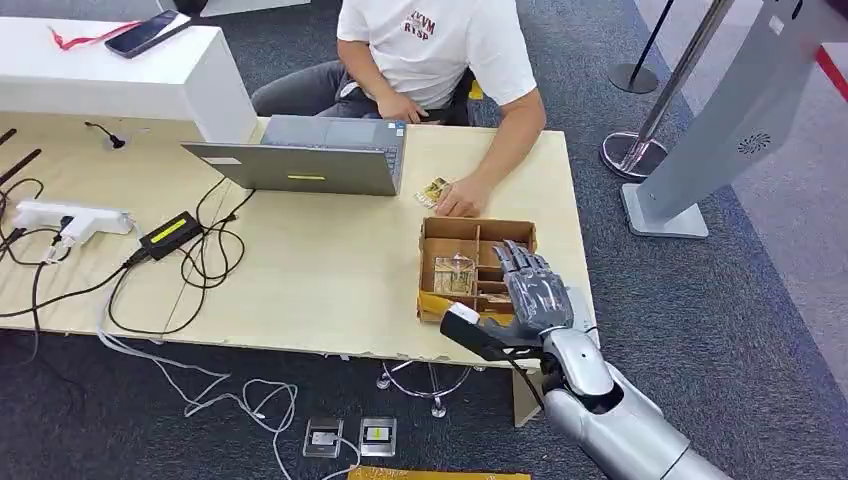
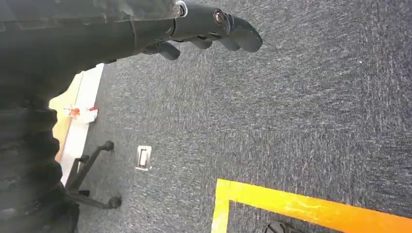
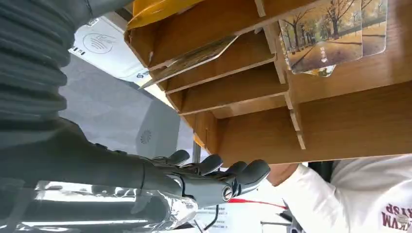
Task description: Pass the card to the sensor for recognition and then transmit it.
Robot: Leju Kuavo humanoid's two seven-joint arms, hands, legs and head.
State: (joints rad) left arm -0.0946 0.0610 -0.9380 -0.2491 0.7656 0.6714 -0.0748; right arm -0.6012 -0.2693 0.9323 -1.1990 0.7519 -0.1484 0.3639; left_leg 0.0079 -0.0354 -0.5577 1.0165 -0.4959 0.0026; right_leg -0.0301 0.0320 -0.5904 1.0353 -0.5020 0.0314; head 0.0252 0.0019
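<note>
Cardboard organizer box (image 1: 476,232) sits on the pale wooden table (image 1: 320,280), right at the table's near edge on the robot's right side, and it's basically the hub of everything going on. The robot's right hand (image 1: 530,285) hovers over the box's right-hand slots, fingers stretched out straight and lying close together, nothing in them as far as I can see. A few overlapping cards, some with a tree-lined autumn picture, lie in the big compartment of the box; the right wrist view also shows another card (image 3: 194,58) tilted in one of the narrow slots. Just behind the box, a person in a white t-shirt (image 1: 440,45) has a hand (image 1: 462,198) resting on the table next to a small card (image 1: 433,191). A grey laptop (image 1: 310,155) stands further left of the box. The left hand (image 2: 209,29) hangs over blue-grey carpet (image 2: 291,107), fingers stretched out, holding nothing.
</note>
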